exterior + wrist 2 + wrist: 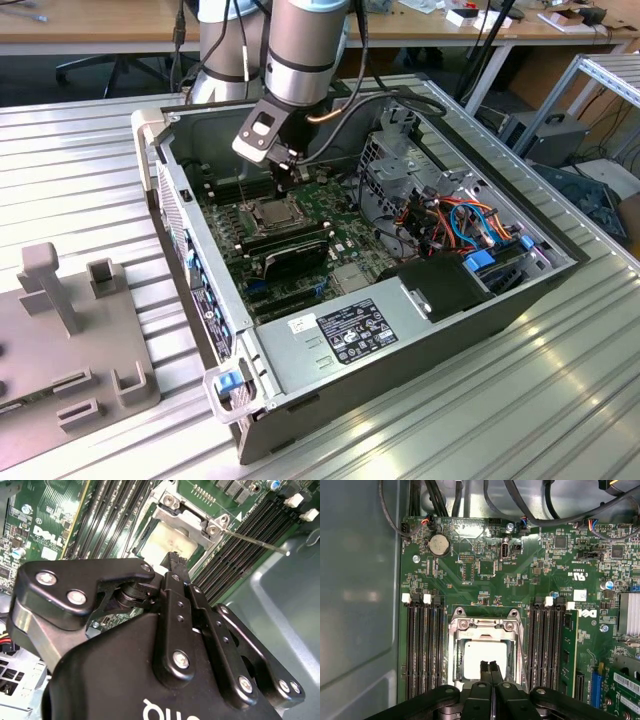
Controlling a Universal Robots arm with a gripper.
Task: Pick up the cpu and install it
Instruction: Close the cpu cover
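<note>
The cpu point(475, 657) is a pale silver square lying flat in the motherboard socket, framed by the shiny metal retention frame point(482, 625). In the second wrist view the cpu point(160, 542) sits just beyond the fingertips. My gripper point(489, 667) hangs right over the chip's middle, its two black fingers pressed together with nothing visible between them. In the exterior view the gripper point(283, 186) points down into the open computer case, just above the socket and cpu point(272, 212). Whether the fingertips touch the chip is hidden.
Rows of memory slots point(422, 650) flank the socket on both sides. A thin metal lever point(255, 542) sticks out beside the frame. The case wall point(190, 230), drive cage point(400, 165), cables point(470, 225) and power supply point(350, 335) surround the board. A grey fixture point(70, 330) stands outside.
</note>
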